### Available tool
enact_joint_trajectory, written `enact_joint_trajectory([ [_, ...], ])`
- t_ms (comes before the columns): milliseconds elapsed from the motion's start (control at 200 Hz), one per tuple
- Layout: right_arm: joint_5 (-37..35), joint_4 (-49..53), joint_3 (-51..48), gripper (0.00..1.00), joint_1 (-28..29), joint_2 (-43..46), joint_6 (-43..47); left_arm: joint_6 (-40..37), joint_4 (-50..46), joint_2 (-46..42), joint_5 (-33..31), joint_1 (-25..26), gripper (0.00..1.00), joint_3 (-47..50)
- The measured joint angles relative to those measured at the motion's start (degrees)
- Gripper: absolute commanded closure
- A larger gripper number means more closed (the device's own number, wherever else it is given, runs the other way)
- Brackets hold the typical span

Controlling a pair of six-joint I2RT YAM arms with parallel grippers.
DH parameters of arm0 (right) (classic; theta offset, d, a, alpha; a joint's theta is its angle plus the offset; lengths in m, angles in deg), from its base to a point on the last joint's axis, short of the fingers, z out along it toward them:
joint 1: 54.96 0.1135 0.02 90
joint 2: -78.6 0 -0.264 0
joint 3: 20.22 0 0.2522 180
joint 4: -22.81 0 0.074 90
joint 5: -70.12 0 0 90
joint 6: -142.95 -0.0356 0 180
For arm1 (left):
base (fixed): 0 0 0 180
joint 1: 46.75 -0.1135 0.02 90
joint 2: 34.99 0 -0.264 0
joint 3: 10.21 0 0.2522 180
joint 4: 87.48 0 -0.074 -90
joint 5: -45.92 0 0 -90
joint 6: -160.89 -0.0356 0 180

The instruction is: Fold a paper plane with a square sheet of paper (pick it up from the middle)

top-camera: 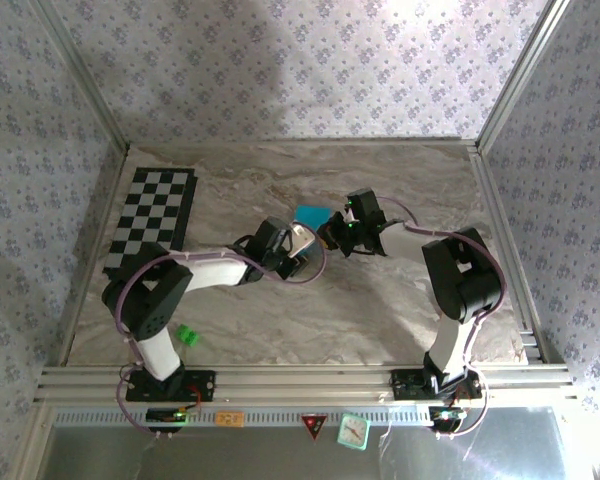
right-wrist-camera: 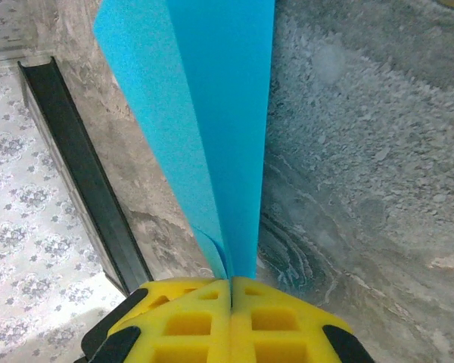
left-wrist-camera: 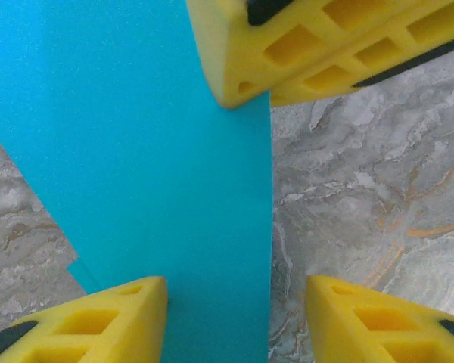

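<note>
The square sheet of paper (top-camera: 310,215) is bright cyan and folded, held up above the middle of the marble table. My right gripper (right-wrist-camera: 231,283) is shut on its lower edge, and the layers (right-wrist-camera: 212,113) rise from the fingers in a narrow wedge. In the left wrist view the paper (left-wrist-camera: 144,166) spreads flat before the camera, with the right gripper's yellow fingers (left-wrist-camera: 287,53) clamped on its top right edge. My left gripper (left-wrist-camera: 234,310) is open, one finger (left-wrist-camera: 113,321) in front of the sheet and the other (left-wrist-camera: 378,321) off its right edge. From above, both grippers meet just below the paper, left (top-camera: 302,238) and right (top-camera: 330,236).
A black-and-white checkerboard mat (top-camera: 152,220) lies at the back left. A small green block (top-camera: 186,334) sits near the left arm's base. Patterned walls and a metal frame bound the table; a black strip (right-wrist-camera: 83,174) runs along the mat's edge.
</note>
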Motion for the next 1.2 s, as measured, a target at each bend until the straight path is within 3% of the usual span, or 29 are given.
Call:
enact_joint_trajectory([
  [435,0.55,0.63,0.37,0.89,-0.02,-0.02,-0.04,-0.7,0.44,0.2,-1.73,0.0,0.72,-0.5],
  [894,0.94,2.25,1.11,0.46,-1.53,0.04,1.07,-0.66,3.26,0.2,-4.09,-0.13,0.9,0.61],
  [1199,-1.44,4.28,-0.22,0.39,-7.04,4.13,5.95,5.6,4.94,-0.22,0.13,-2.25,0.99,4.26],
])
